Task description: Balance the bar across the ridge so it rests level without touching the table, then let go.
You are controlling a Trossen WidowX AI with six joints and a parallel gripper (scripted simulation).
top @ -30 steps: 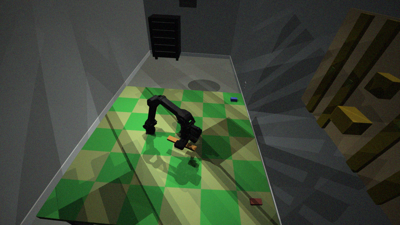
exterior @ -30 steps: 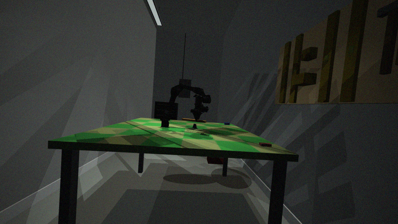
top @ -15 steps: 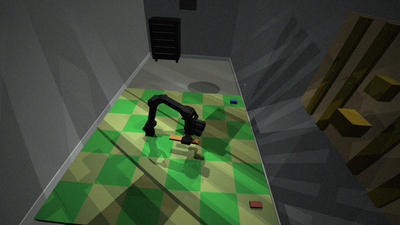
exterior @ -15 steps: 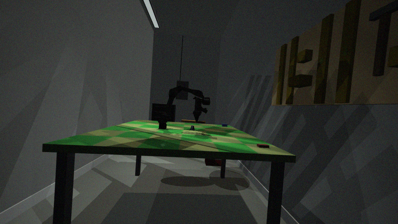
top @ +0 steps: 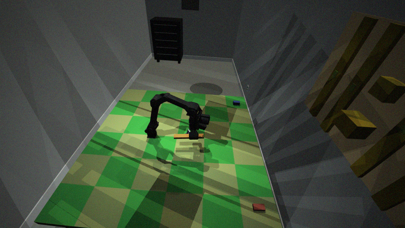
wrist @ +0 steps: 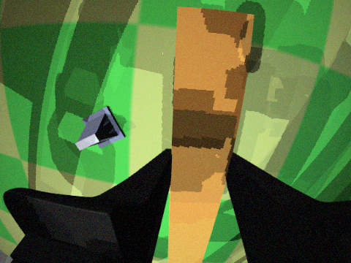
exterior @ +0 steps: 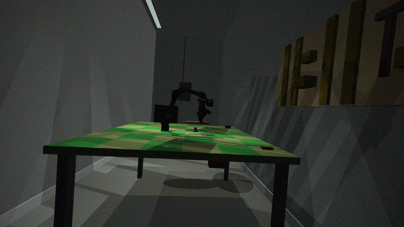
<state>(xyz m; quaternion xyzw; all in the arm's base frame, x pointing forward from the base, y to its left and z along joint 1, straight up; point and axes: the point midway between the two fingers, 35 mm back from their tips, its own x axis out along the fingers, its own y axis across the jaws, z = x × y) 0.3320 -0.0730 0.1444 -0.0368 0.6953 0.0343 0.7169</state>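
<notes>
The orange bar (top: 180, 136) (exterior: 190, 121) (wrist: 197, 55) is held crosswise, about level, above the table. My gripper (top: 193, 136) (exterior: 200, 121) (wrist: 199, 157) points down and is shut on the bar, with a finger on each long side. The ridge (exterior: 195, 129) (wrist: 100, 128) is a small grey-blue wedge standing on the table. In the wrist view it lies left of the bar, with a gap between them, and it is turned at an angle to the bar. In the top view the ridge (top: 188, 131) is mostly hidden behind the bar and gripper.
The green checkered table (top: 113, 173) (exterior: 121, 144) carries a red block (top: 258, 207) (exterior: 266, 147) near its front right corner and a blue block (top: 236, 103) (exterior: 228, 126) at the back right. Patchy shadows cross the table. A dark cabinet (top: 167, 39) stands behind.
</notes>
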